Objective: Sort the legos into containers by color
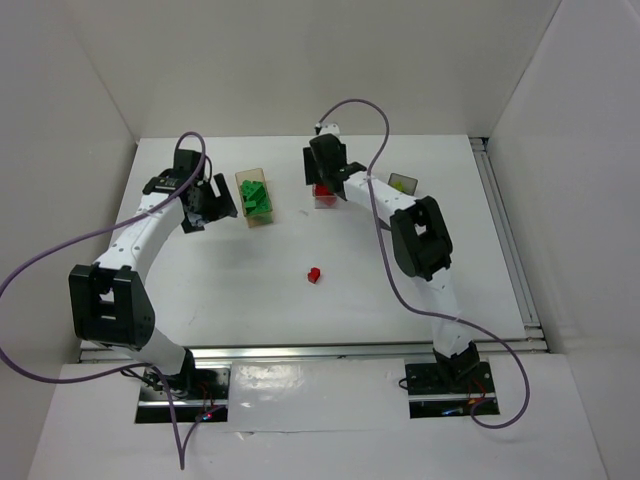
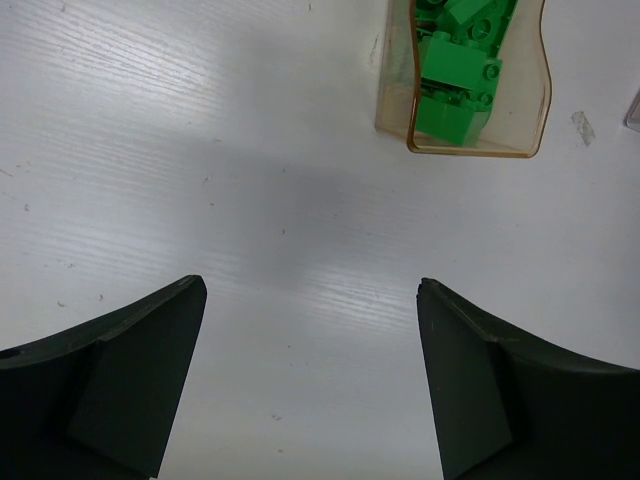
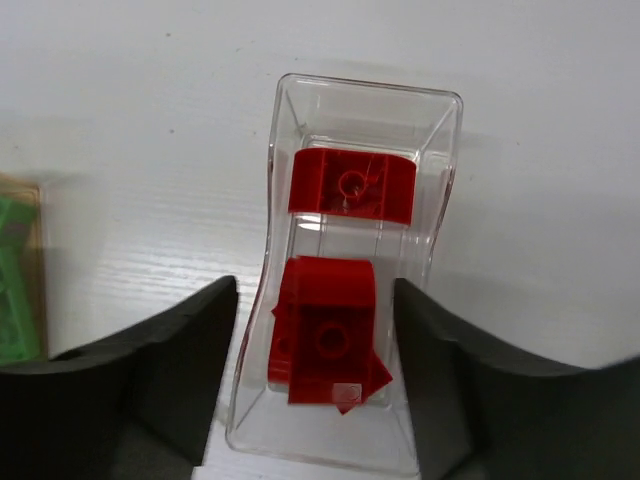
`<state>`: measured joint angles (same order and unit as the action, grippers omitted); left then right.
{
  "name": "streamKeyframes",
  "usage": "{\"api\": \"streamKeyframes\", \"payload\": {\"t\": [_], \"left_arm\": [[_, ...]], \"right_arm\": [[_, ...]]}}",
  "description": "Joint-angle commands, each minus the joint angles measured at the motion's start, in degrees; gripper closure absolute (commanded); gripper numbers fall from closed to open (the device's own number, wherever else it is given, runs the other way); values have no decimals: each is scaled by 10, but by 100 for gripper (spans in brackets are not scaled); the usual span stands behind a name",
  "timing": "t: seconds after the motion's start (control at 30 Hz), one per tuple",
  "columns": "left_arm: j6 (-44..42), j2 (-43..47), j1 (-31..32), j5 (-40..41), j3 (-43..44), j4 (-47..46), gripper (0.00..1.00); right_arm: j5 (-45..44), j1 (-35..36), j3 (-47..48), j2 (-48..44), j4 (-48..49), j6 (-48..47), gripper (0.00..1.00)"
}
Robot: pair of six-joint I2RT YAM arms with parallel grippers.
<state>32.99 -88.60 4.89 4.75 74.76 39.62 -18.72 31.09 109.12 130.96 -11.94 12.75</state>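
A clear container (image 1: 258, 223) of green legos (image 1: 256, 199) stands left of centre; it also shows in the left wrist view (image 2: 470, 152), with green bricks (image 2: 455, 95) inside. My left gripper (image 1: 207, 207) (image 2: 310, 292) is open and empty over bare table, just left of it. A second clear container (image 1: 325, 203) (image 3: 360, 95) holds red legos (image 3: 325, 330). My right gripper (image 1: 325, 172) (image 3: 313, 295) is open above it, one finger on each side. One red lego (image 1: 314, 273) lies loose on the table. A third container (image 1: 402, 183) stands at the right.
White walls enclose the table on three sides. A metal rail (image 1: 505, 240) runs along the right edge and another along the near edge (image 1: 300, 350). The green container's edge shows at the left of the right wrist view (image 3: 15, 280).
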Motion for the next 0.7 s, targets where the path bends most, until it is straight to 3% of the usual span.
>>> {"api": "streamKeyframes", "payload": {"t": [0.0, 0.07, 0.2, 0.37, 0.4, 0.47, 0.5, 0.6, 0.67], "left_arm": [[-8, 13, -3, 4, 14, 2, 5], [-8, 13, -3, 4, 14, 2, 5], [-8, 13, -3, -1, 14, 2, 5], [-3, 13, -3, -1, 14, 2, 5], [-3, 13, -3, -1, 14, 2, 5], [-3, 13, -3, 4, 14, 2, 5], [-3, 13, -3, 4, 14, 2, 5], [-3, 13, -3, 4, 14, 2, 5], [2, 18, -3, 4, 14, 2, 5]], "right_arm": [[-6, -8, 47, 11, 9, -7, 25], [-11, -8, 33, -13, 14, -7, 14], [-25, -8, -31, -83, 20, -2, 12], [-32, 24, -222, -206, 33, 24, 32], [-25, 37, -246, -240, 28, 31, 32], [-2, 51, -303, -267, 4, 50, 29], [7, 66, -315, -277, -7, 58, 17], [37, 98, -341, -289, -52, 91, 0], [43, 123, -355, -289, -76, 103, 0]]}}
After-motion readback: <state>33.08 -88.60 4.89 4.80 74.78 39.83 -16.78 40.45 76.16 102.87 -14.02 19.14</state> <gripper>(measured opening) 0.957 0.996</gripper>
